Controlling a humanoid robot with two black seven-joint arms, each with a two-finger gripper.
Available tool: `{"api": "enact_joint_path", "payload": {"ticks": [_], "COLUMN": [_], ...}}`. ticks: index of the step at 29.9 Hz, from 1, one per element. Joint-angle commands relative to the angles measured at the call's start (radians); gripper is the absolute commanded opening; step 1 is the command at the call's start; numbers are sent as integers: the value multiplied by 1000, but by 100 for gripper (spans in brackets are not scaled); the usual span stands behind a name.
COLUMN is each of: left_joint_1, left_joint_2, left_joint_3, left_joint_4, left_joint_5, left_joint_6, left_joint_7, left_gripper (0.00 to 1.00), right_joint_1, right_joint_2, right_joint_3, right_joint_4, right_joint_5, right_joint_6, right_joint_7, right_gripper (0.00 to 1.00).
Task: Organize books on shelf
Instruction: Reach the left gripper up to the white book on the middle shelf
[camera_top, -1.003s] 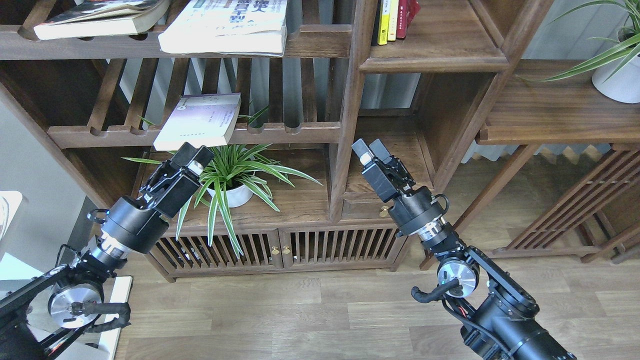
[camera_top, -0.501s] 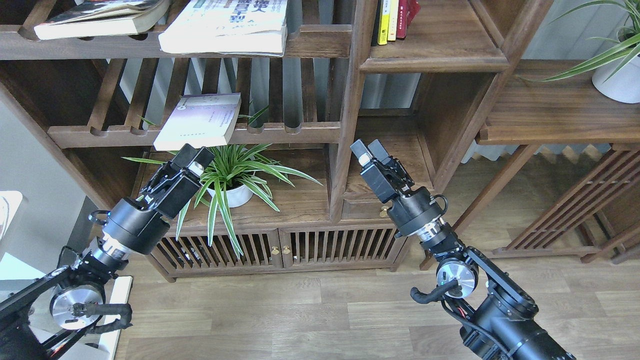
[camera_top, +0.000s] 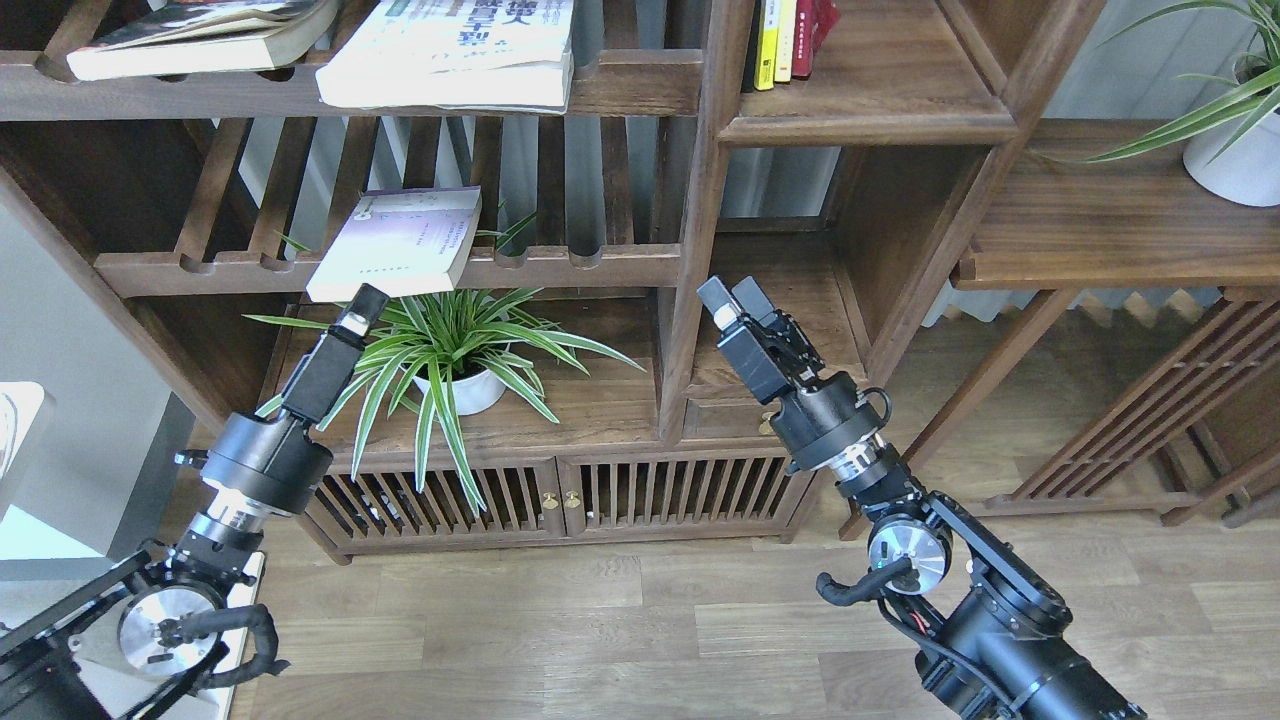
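Seen edge-on, the left gripper hides its gap just below the lavender book, lying flat, long axis running backward; right gripper wide open, empty.

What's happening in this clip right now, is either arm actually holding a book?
Neither is. The left end effector sits just under the overhanging corner of the pale lavender-white book, which lies on a slatted rack; it is seen edge-on, so its opening is unclear. The right end effector hangs empty and fully open in front of the lower shelf. The blue-lettered book and the dark-covered book lie on the upper rack.
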Motion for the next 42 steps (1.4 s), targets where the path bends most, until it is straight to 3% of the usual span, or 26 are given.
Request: {"api": "enact_joint_path", "payload": {"ticks": [1,13,24,32,37,42], "left_joint_1": [29,9,-84,-181,-208,-239], "left_joint_2": [-37,-88,-145,-240,-251,-277], "left_joint_3": [0,-64,-51,-55,-60,-63], "left_joint_4": [4,68,235,369,379,415], "left_joint_5": [-71,-304,-402,-432,-499,-502], "left_joint_6": [0,0,2,70,168,179], "left_joint_7": [0,0,0,0,12,33], "left_gripper": [99,97,98,98,99,99], "right_joint_1": [5,54,88,86,86,85], "right_joint_2": [-1,37,37,37,37,39], "right_joint_3": [0,-11,-31,-31,-32,-32], "right_joint_4": [0,0,-2,-2,-2,-2], "right_joint_5": [0,3,3,5,3,3], "right_joint_6": [0,0,0,0,0,0], "right_joint_7": [-1,-5,-8,-8,-8,-8], "right_gripper": [100,100,100,100,100,100]}}
